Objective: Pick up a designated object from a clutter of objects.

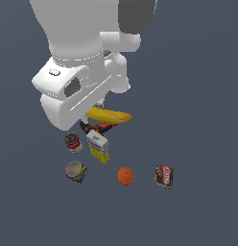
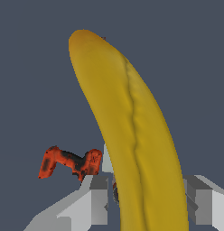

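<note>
The banana (image 2: 132,135), yellow and curved with a darker tip, fills the wrist view and runs between the two grey fingers (image 2: 98,198). My gripper (image 2: 150,200) is shut on it. In the exterior view the banana (image 1: 110,116) hangs just under the white hand, above the clutter, and the gripper (image 1: 98,107) is mostly hidden by the hand and the fruit. Directly below lie the red-black drill (image 1: 98,128) and the yellow-white box (image 1: 99,147).
On the dark floor sit a red-labelled can (image 1: 72,142), a silver-topped can (image 1: 76,171), an orange (image 1: 125,176) and a dark brown packet (image 1: 164,176). The drill (image 2: 68,162) also shows in the wrist view beyond the fingers.
</note>
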Controlling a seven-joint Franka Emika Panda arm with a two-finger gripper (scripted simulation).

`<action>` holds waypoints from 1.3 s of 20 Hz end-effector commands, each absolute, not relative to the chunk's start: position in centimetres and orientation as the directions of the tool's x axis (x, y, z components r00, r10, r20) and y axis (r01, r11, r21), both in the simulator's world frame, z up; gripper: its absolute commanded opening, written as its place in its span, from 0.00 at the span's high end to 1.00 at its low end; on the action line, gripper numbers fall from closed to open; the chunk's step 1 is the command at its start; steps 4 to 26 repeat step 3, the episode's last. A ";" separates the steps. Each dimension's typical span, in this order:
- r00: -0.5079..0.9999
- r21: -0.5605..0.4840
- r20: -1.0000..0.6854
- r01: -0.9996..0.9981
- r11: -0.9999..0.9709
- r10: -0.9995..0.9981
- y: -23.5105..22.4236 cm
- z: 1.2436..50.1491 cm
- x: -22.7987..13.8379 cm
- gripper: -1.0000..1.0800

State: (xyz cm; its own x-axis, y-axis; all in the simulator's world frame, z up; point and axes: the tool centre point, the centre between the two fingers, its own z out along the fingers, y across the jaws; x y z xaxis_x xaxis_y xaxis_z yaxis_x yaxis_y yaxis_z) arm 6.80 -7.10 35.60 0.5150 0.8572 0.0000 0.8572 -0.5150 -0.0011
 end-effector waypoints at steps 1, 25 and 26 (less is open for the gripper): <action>0.515 0.000 0.000 0.857 -0.515 0.857 -7.2 36.1 6.9 1.00; 0.515 0.000 0.000 0.857 -0.515 0.857 -7.3 36.2 6.9 1.00; 0.515 0.000 0.000 0.857 -0.515 0.857 -7.3 36.2 6.9 1.00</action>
